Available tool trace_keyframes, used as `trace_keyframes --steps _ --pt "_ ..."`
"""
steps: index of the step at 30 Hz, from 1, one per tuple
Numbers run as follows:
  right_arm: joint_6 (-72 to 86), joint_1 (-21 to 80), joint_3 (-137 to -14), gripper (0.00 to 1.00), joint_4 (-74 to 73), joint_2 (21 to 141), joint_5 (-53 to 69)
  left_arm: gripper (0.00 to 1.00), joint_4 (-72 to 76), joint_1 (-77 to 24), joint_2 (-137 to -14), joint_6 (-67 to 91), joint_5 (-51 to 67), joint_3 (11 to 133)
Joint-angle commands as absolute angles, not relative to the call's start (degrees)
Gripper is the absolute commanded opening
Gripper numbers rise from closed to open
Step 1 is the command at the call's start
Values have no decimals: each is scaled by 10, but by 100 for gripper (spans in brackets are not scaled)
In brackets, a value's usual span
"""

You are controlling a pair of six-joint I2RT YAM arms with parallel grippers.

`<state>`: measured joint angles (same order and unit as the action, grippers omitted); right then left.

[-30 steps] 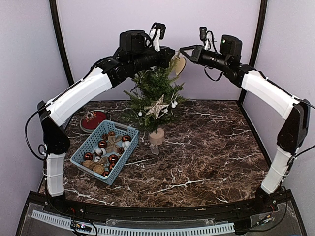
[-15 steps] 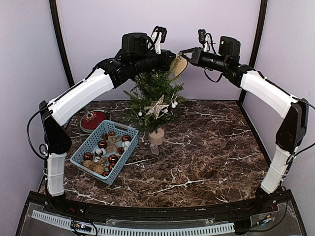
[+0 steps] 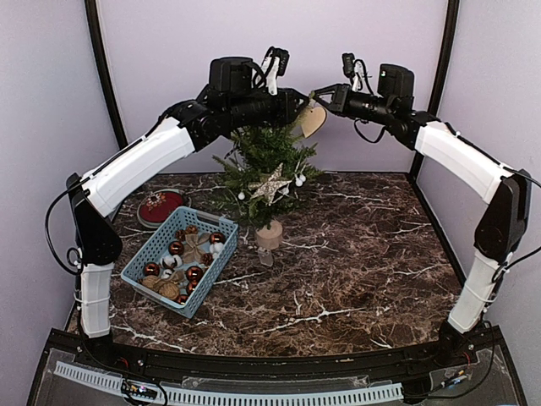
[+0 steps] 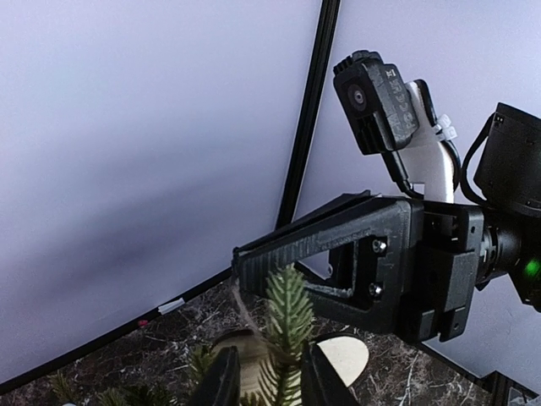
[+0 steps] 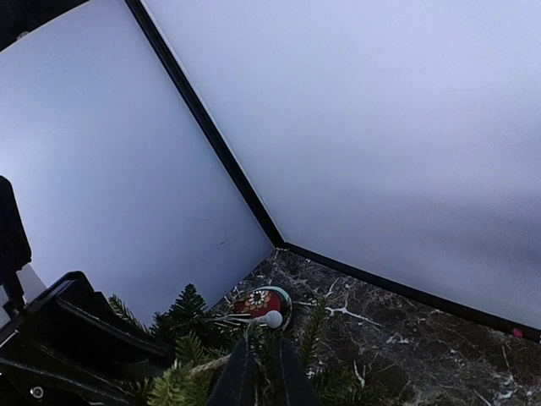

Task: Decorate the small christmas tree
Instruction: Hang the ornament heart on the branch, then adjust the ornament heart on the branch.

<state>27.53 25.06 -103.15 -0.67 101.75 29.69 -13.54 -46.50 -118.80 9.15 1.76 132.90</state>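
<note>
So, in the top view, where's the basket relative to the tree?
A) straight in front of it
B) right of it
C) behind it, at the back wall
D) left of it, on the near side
D: the basket lies left of the tree and lower in the view, so it is on the near side.

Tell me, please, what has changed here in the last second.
The left gripper has opened around the tree tip. The wooden heart now hangs lower and further right, just below the right gripper. Whether the right gripper has let go, I cannot tell. Tree, star, basket and red dish stayed put.
</note>
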Motion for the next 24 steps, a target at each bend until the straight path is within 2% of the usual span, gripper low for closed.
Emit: trace_keyframes --steps 1,9,15,24 --pt "274 245 -1027 15 2 984 283 32 -137 -465 -1137 88 24 1320" --pt "273 245 -1020 35 6 963 257 44 -132 -465 -1122 76 18 1319" --pt "269 241 -966 66 22 916 221 55 -146 -464 -1101 80 27 1317" --pt "264 237 -861 70 50 859 244 59 -181 -465 -1073 97 36 1302"
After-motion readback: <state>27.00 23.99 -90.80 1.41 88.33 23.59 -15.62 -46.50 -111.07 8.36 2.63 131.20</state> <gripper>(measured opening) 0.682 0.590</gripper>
